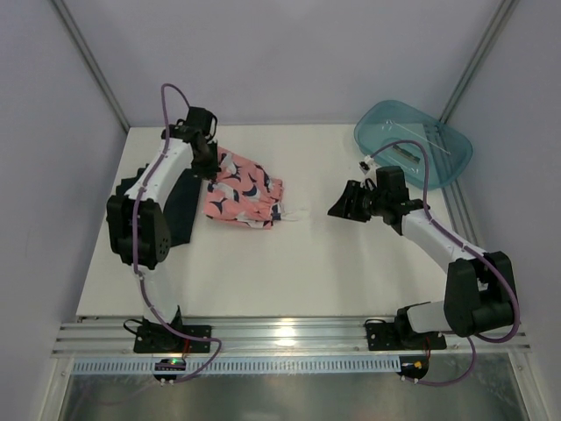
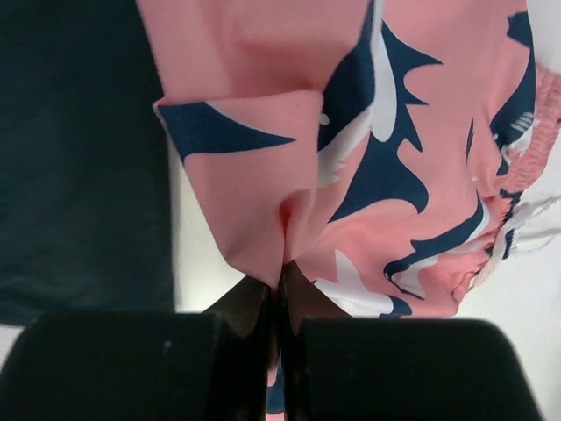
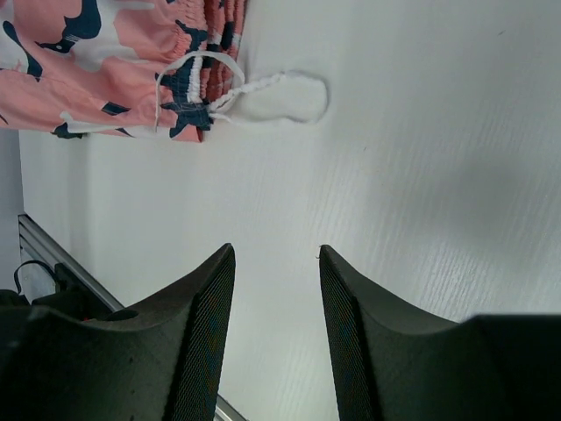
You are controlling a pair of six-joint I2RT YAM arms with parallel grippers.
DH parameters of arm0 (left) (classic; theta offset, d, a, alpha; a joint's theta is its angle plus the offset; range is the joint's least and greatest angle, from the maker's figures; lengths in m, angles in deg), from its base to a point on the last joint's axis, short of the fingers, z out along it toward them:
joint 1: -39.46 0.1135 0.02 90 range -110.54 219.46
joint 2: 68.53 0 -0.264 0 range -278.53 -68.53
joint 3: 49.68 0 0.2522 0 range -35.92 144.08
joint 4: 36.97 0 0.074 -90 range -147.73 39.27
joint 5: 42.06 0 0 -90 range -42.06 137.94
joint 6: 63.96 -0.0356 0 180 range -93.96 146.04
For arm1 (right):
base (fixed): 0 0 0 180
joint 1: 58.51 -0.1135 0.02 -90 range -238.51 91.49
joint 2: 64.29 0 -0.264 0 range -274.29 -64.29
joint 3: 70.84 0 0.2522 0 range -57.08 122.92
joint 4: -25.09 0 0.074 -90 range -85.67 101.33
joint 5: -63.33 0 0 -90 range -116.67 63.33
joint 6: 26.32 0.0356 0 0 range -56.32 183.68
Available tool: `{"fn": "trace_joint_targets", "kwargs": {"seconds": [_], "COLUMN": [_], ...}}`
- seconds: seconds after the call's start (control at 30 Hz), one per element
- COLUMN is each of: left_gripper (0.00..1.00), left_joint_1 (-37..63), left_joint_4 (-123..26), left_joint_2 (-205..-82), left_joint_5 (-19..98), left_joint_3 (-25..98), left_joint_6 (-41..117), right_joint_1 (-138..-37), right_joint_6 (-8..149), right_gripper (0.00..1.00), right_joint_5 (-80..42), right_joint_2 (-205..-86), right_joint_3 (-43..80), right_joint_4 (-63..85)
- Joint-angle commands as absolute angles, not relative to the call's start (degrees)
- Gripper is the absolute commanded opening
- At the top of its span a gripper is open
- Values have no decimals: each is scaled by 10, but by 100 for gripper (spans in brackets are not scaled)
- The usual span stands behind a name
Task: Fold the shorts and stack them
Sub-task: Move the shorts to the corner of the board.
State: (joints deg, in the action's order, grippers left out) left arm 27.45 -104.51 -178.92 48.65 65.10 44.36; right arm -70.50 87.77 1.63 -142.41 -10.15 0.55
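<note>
- Pinched tight, the left gripper (image 2: 280,276) is clamped on a bunched fold at the edge of the salmon pink printed shorts (image 2: 394,132). The right gripper (image 3: 276,254) is held spread and empty over bare table.
- White table (image 1: 333,272): both pairs are laid on its left-rear part, well apart from the teal tub (image 1: 412,140) at the right-rear corner.
- Dark navy shorts (image 1: 182,206): these are laid just left of the pink pair.
- Pink pair: stacking is judged to be in hand. The pinched edge is best lifted just clear and carried left onto the dark pair, so that the pairs are stacked. The waistband could be lifted by the free gripper against dragging.
- White drawstring (image 3: 263,88): it is trailed onto the table and should be tucked in, not left out.
- Hidden: the dark pair is largely covered by the left arm from above and cut off at the wrist, so its folding and any contact with the pink pair cannot be told. The number of layers pinched is not shown, and the tub's contents are unclear.
</note>
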Motion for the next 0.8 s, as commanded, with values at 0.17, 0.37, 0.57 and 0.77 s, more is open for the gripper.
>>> {"fn": "trace_joint_targets", "kwargs": {"seconds": [0.17, 0.37, 0.57, 0.77], "left_gripper": [0, 0, 0, 0], "left_joint_1": [293, 330, 348, 401], "left_joint_4": [-1195, -1217, -1248, -1135], "left_joint_2": [-1767, -1752, -1802, -1822], "left_joint_5": [581, 653, 824, 935], "left_joint_3": [703, 731, 834, 751], "left_joint_6": [375, 346, 329, 311], "right_joint_1": [-705, -706, -708, -708], "right_joint_6": [865, 877, 862, 879], "right_gripper": [48, 48, 48, 48], "right_joint_5": [28, 43, 49, 67], "right_joint_2": [-1409, -1400, -1399, -1400], "right_joint_3": [-94, -77, -47, -70], "right_joint_4": [6, 3, -30, -7]}}
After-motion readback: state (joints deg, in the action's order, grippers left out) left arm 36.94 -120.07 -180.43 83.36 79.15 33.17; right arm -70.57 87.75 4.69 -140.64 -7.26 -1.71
